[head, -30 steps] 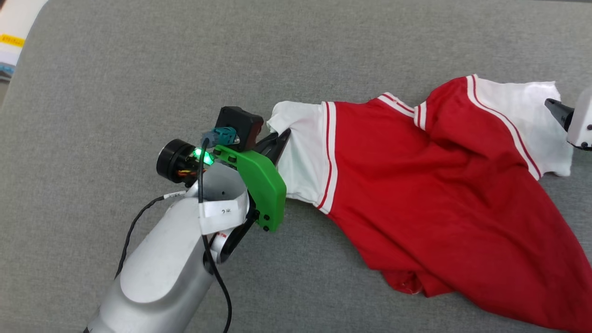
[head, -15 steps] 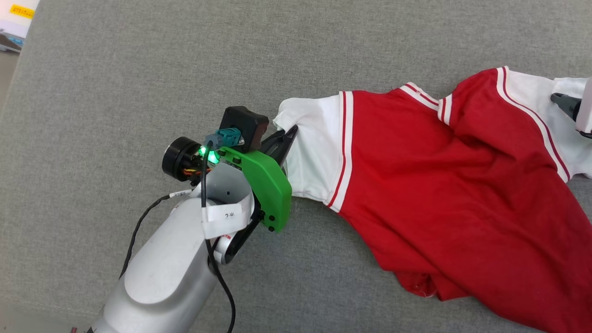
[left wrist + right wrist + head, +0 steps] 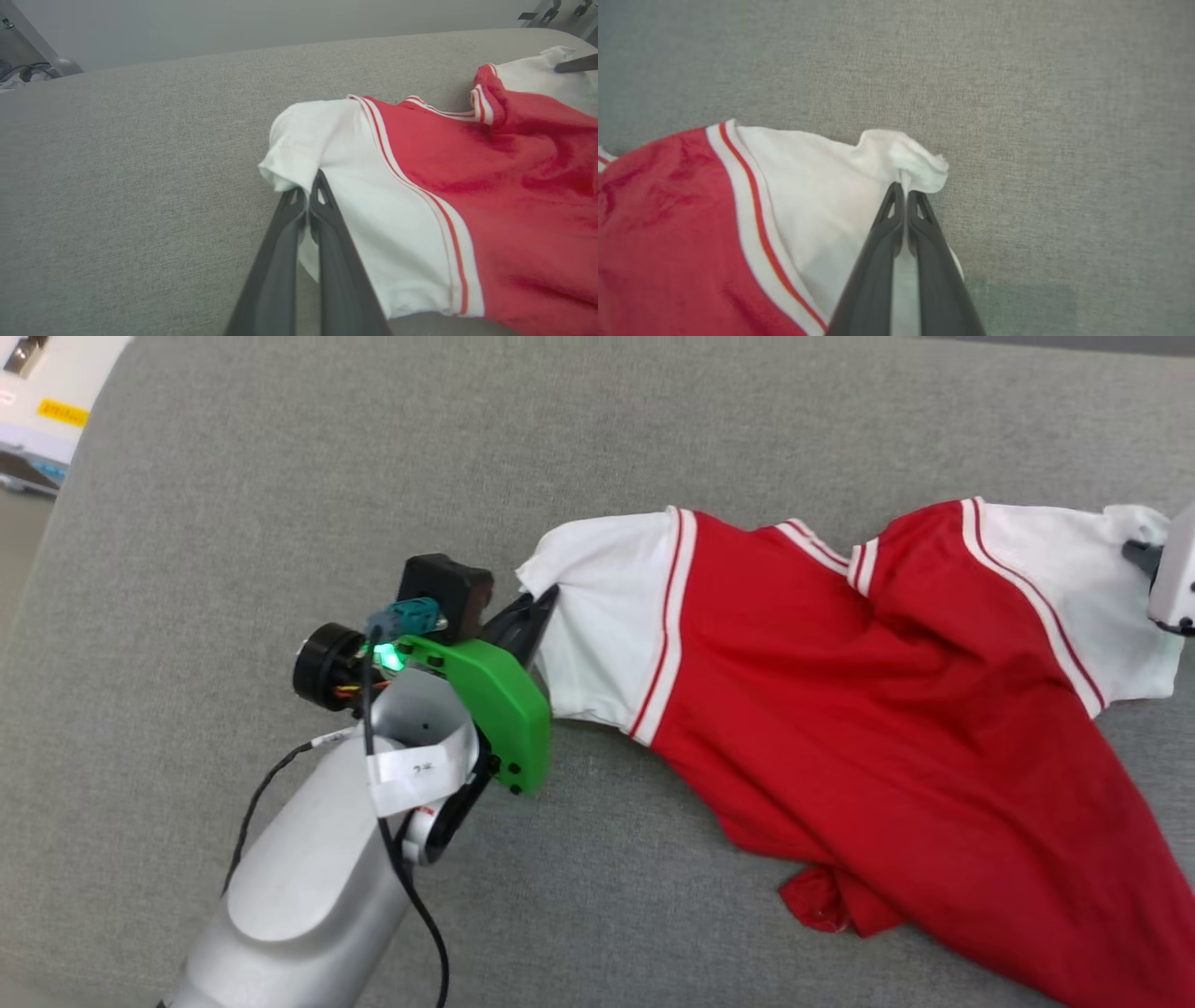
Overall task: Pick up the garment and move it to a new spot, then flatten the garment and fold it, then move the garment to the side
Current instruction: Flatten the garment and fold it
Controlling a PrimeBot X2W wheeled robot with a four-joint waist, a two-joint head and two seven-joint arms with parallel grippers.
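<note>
On the grey surface (image 3: 653, 429), left pincer (image 3: 308, 186) and right pincer (image 3: 906, 189) each clamped tight on the garment (image 3: 887, 709).

Left tool (image 3: 308, 189) and right tool (image 3: 906, 190) are clamped shut, well apart.

Seen from my remote station: one garment (image 3: 896, 728), two claws, my left claw (image 3: 308, 185) and my right claw (image 3: 903, 189), and one grey worktop (image 3: 280, 476), by my count.

even, soft light; faint shadows; slightly blurred wrist views
</note>
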